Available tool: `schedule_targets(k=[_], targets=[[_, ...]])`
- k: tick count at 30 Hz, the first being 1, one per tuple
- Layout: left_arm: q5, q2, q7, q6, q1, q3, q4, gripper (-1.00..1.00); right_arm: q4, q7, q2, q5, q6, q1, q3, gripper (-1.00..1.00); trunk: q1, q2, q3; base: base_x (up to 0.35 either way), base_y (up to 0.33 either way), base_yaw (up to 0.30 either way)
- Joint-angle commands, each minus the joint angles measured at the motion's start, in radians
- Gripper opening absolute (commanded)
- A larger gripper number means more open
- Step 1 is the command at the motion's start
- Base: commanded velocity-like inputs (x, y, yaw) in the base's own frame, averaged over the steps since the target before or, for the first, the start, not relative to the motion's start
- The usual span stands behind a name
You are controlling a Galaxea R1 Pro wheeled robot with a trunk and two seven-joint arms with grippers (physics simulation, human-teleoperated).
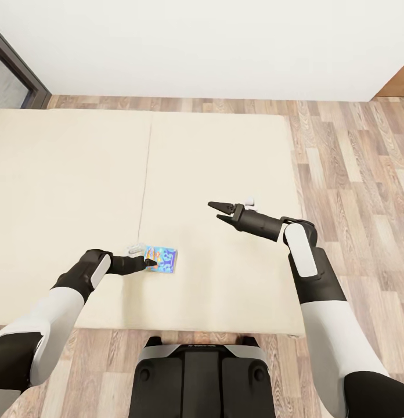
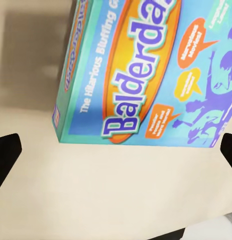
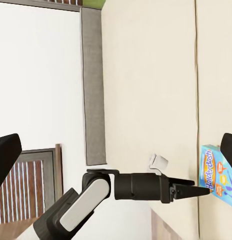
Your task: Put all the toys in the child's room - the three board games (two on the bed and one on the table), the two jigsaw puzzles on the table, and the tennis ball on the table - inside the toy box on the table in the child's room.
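A small blue board game (image 1: 162, 259) printed "Balderdash" lies flat on the beige bed (image 1: 80, 174), near its front edge. My left gripper (image 1: 148, 262) is low over the mattress at the box's left side, tips at its edge. From the left wrist camera the box (image 2: 146, 70) lies just ahead of the open gripper (image 2: 116, 157), not between the fingers (image 2: 6, 155). My right gripper (image 1: 219, 212) hovers open above the bed's right half, empty. The right wrist camera looks across at the left gripper (image 3: 198, 189) and the box (image 3: 218, 175).
The mattress has a seam (image 1: 145, 186) down its middle and a grey headboard (image 3: 93, 85) at one end. Wood-plank floor (image 1: 353, 162) runs along the bed's right side and front. A dark window frame (image 1: 16, 75) stands at the far left. My base (image 1: 202, 371) is against the bed's front edge.
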Motion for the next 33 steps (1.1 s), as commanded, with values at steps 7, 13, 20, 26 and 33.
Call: schedule_targets(k=[7, 13, 20, 26, 33], targets=[[0.007, 0.0, 0.006, 0.006, 0.0, 0.001, -0.001, 1.0, 0.001, 0.008, 0.0, 0.008, 0.005, 0.0, -0.003, 1.0, 0.001, -0.002, -0.001, 0.001, 0.001, 0.0], [0.006, 0.0, 0.011, -0.002, 0.0, 0.003, -0.001, 1.0, 0.001, 0.008, 0.0, 0.008, 0.005, 0.0, -0.003, 1.0, 0.001, -0.002, -0.001, 0.0, 0.0, 0.0], [0.005, -0.001, 0.019, -0.03, -0.002, 0.006, -0.002, 1.0, 0.001, 0.007, 0.0, 0.009, 0.006, 0.0, -0.003, 1.0, 0.001, -0.002, -0.001, 0.0, 0.0, 0.0], [0.004, -0.005, 0.058, -0.083, -0.004, 0.008, -0.003, 1.0, 0.001, 0.007, 0.0, 0.01, 0.006, 0.0, -0.003, 1.0, 0.001, -0.002, -0.001, 0.0, 0.0, 0.0], [0.004, -0.006, 0.122, -0.113, -0.005, 0.009, -0.002, 1.0, 0.001, 0.007, 0.0, 0.012, 0.005, 0.001, -0.003, 1.0, 0.001, -0.002, -0.001, 0.0, 0.0, 0.0]])
